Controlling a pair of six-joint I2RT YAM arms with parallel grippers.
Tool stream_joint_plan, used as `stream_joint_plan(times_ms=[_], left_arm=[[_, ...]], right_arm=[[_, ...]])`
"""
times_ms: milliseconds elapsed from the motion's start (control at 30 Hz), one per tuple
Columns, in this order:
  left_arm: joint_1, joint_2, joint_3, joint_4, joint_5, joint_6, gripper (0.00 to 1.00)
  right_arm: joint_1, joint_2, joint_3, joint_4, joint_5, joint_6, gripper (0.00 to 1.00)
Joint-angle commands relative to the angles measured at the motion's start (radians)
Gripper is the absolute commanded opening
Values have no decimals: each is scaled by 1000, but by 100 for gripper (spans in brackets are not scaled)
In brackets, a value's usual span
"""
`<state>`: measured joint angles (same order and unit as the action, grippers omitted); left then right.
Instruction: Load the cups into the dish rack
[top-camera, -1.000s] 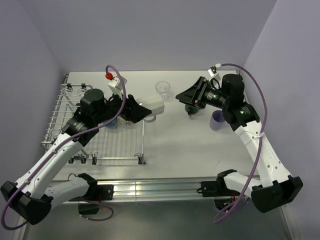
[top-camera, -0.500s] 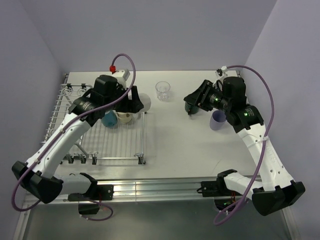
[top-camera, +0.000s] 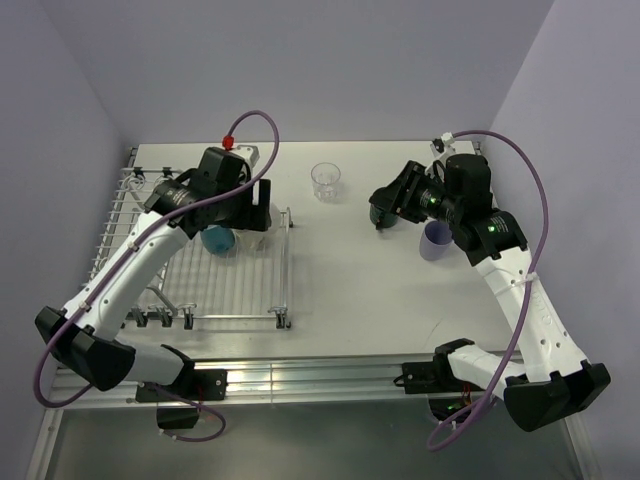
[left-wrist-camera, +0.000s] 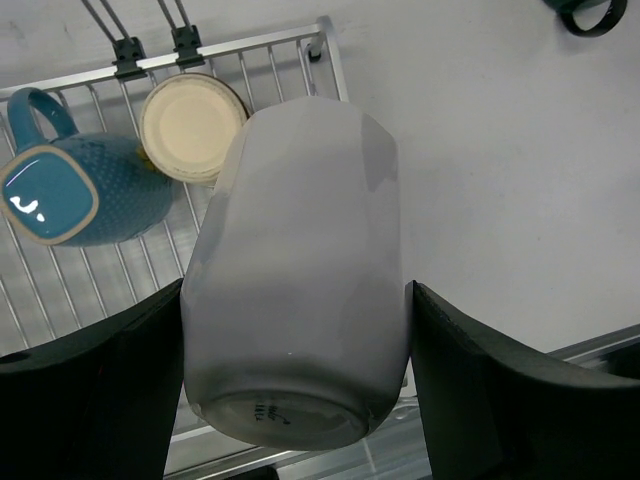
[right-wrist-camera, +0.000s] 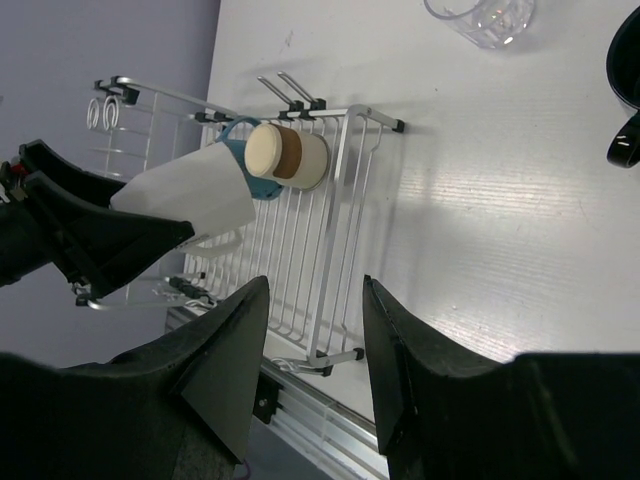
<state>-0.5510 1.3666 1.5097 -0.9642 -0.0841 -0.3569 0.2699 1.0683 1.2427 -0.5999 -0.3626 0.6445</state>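
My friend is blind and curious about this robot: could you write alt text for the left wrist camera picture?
A white mug, base toward the camera, is gripped by the left claw above a corner of the wire dish rack. In the rack lie a blue mug on its side and a cream-faced cup beside it.

Bright even light, soft shadows, sharp

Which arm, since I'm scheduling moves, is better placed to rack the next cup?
Left: left claw grips the white mug over the dish rack; right claw is open and empty.
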Motion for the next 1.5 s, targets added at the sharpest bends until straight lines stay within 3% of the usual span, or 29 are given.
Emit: stream_joint_plan(times_ms=[0, 967, 1467], left_arm=[[2, 5, 60, 4, -51, 30, 0], [2, 187, -16, 5, 43, 121, 0], [-3, 285, 9, -11, 17, 127, 0]], right_arm=[[-8, -8, 3, 6, 8, -29, 50], [-8, 9, -40, 18, 2, -60, 50], [-8, 18, -66, 37, -2, -60, 50]])
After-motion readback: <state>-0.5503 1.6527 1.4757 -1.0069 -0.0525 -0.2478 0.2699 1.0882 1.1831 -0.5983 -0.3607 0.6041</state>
